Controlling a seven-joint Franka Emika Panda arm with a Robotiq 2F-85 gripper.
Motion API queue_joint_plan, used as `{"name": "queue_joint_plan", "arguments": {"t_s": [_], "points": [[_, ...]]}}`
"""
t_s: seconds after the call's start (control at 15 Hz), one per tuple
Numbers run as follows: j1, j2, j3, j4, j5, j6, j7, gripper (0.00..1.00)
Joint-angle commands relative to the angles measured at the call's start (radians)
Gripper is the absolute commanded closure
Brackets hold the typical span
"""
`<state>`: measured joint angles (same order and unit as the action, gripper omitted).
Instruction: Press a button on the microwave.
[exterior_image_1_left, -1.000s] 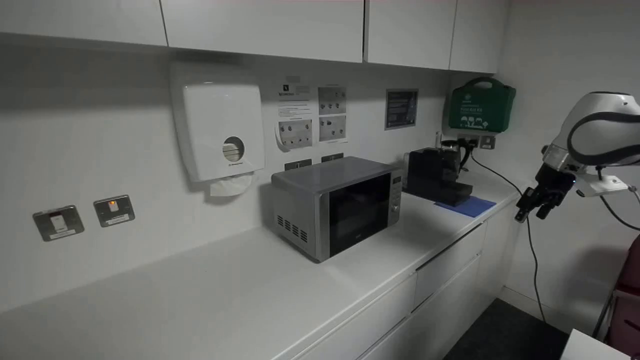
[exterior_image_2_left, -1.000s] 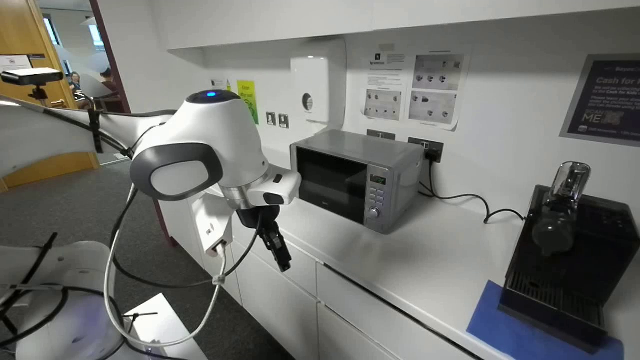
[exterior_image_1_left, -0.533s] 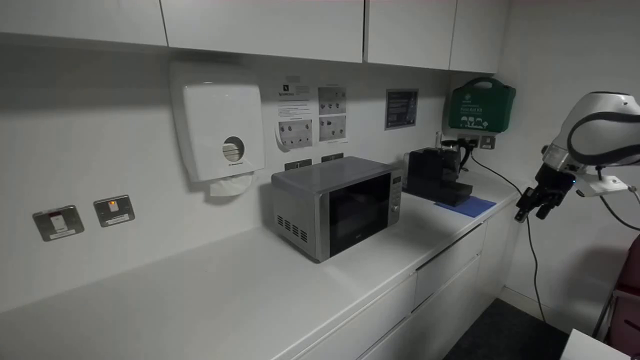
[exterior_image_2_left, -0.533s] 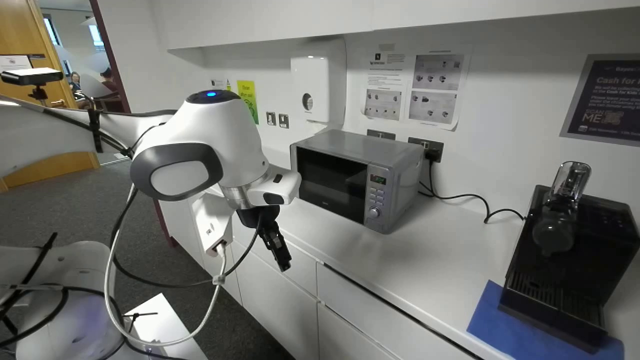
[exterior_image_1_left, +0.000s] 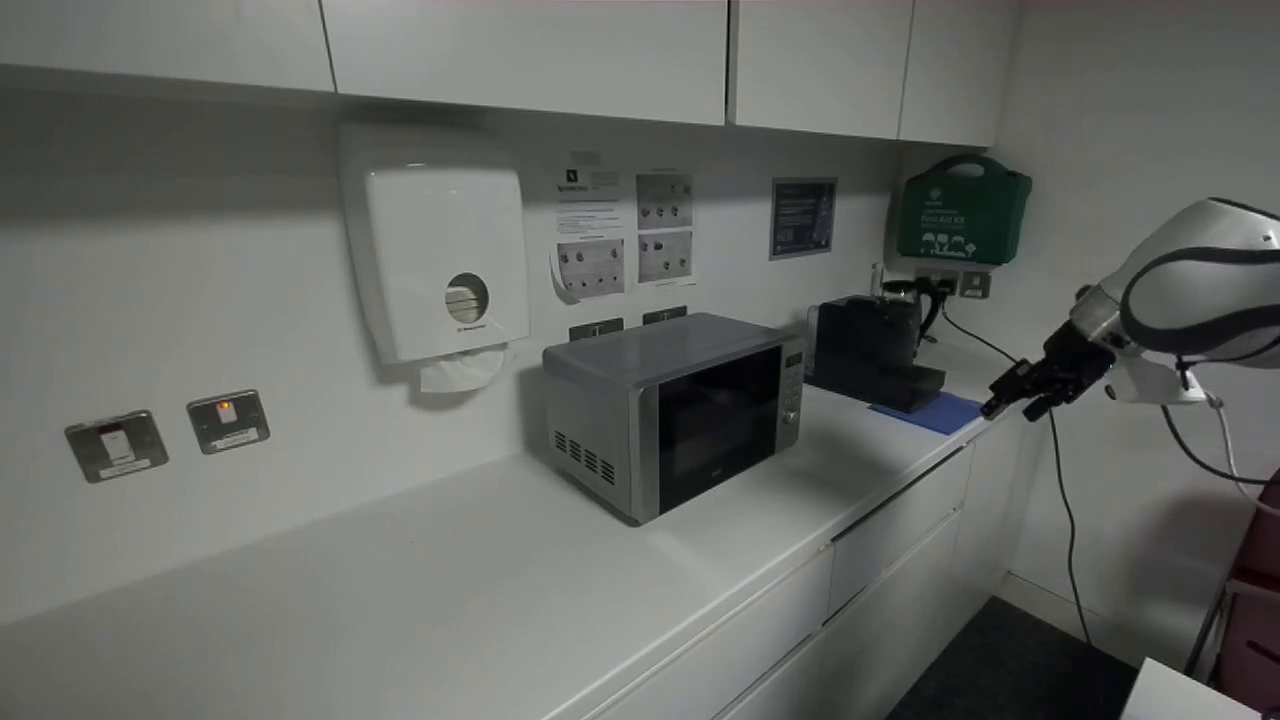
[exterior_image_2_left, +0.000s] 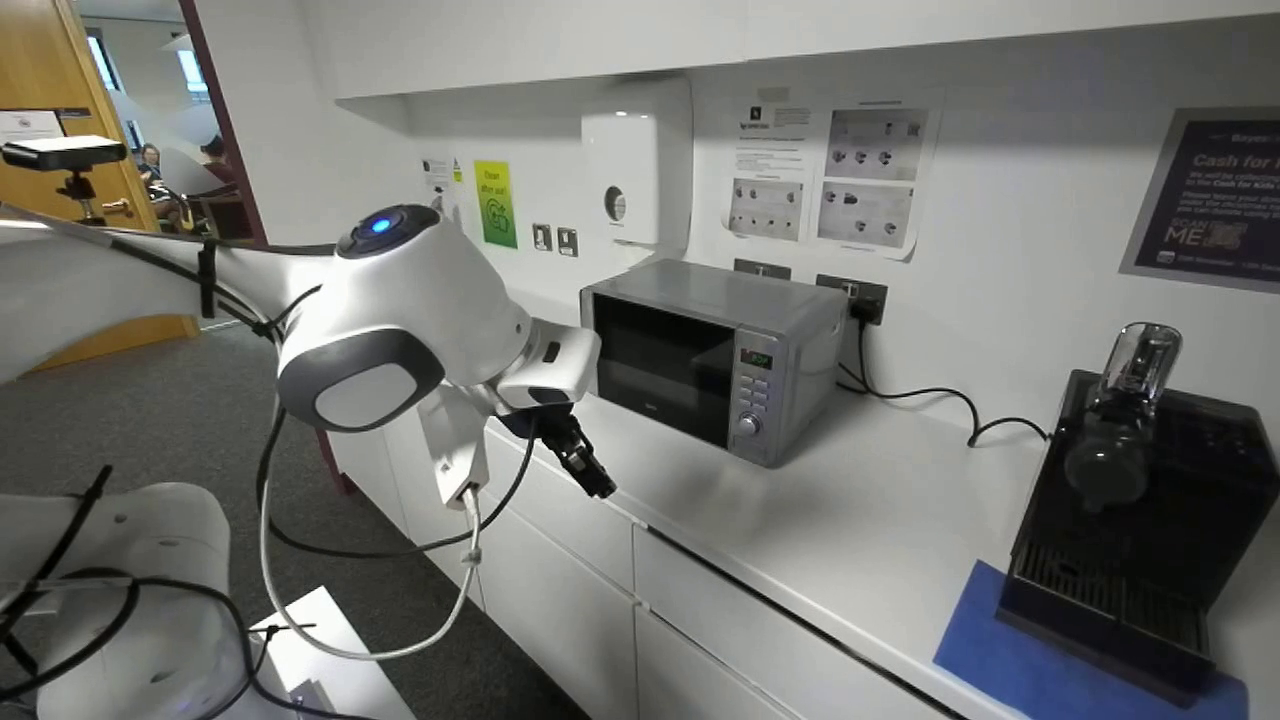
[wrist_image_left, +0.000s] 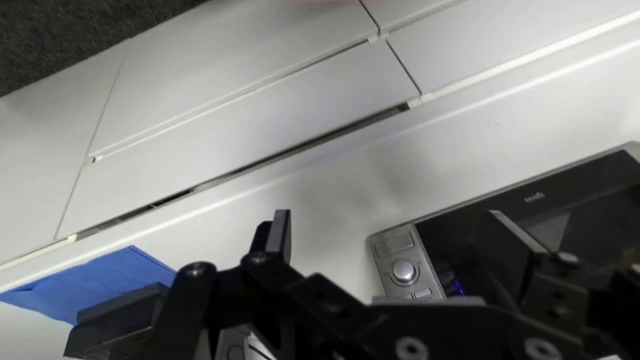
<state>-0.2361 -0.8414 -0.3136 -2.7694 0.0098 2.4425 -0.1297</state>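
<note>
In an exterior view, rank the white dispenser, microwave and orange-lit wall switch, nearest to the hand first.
1. Microwave: on the counter, left of the hand.
2. White dispenser: high on the wall, farther left.
3. Orange-lit wall switch: lower, left of the dispenser.

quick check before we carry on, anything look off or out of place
One thing: the white printed notice on the wall above the microwave curls outward at its lower-left corner instead of lying flat. No spill shows.
</note>
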Motion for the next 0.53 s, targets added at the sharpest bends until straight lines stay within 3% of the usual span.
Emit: {"name": "queue_joint_plan", "arguments": {"t_s": [0.0, 0.47], "points": [[0.073, 0.015, 0.018, -0.012, 0.132, 0.167, 0.084, 0.0], [0.169, 0.102, 0.153, 0.046, 0.362, 0.433, 0.4, 0.0]]}}
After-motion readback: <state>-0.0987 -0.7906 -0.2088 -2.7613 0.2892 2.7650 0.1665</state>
